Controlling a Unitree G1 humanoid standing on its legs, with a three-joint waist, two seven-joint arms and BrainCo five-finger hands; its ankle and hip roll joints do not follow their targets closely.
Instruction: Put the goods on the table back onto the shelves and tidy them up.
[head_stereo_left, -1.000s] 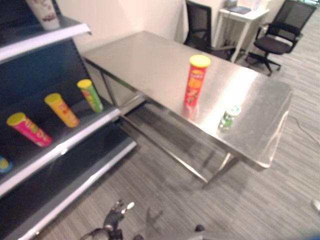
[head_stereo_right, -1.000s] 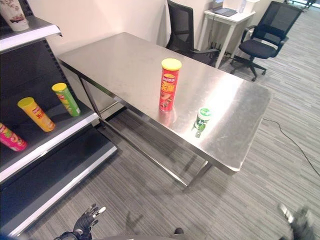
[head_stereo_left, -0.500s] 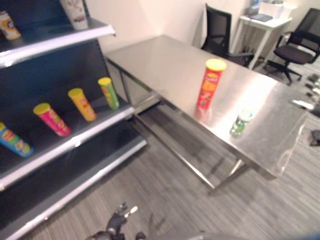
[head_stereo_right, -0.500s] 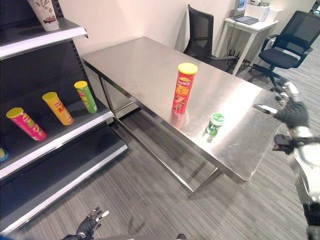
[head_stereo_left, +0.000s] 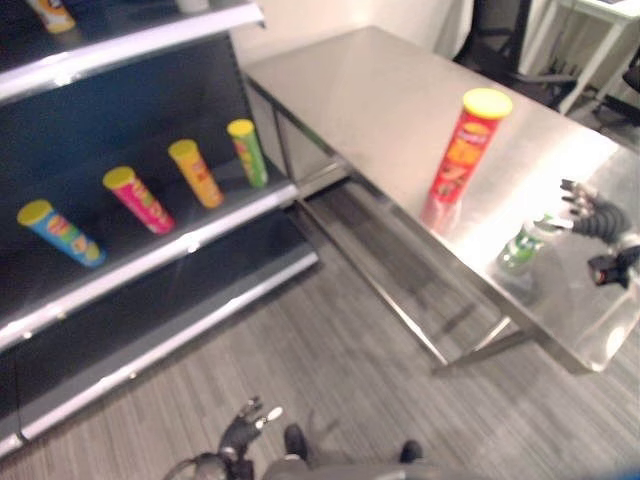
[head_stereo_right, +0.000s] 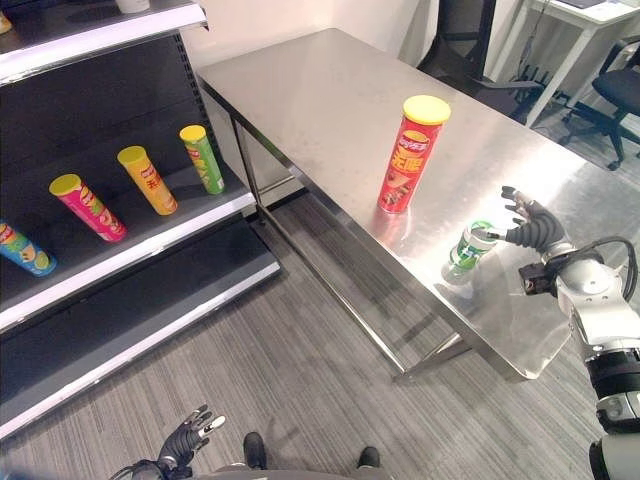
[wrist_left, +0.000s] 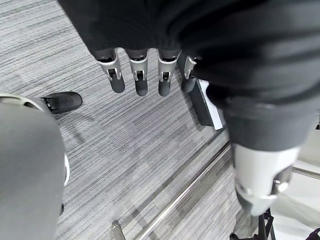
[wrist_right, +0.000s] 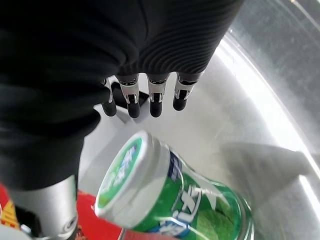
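- The small green bottle (head_stereo_right: 467, 251) with its white cap stands upright near the front edge of the steel table (head_stereo_right: 300, 90); your right hand (head_stereo_right: 530, 225) is now just beside its cap, where half a second ago it hung well off past the table's end.
- The right wrist view puts the bottle (wrist_right: 170, 195) directly under the palm, fingers (wrist_right: 152, 102) straight and spread above the cap and the thumb apart, nothing pinched yet. You are lined up to close on it, in my judgement, but the grasp is not made.
- The bottle's long axis runs vertical, cap up; a side wrap round the body looks the natural hold.
- The tall red can (head_stereo_right: 408, 153) with the yellow lid also stands upright, farther in on the table and apart from the bottle, so two goods remain to return.
- The view has swung since the earlier frames; the goods themselves have not moved.
- Four cans stand on the middle board of the shelf (head_stereo_right: 130, 255).
- Your left hand (head_stereo_right: 190, 437) hangs low over the floor, fingers relaxed and empty.
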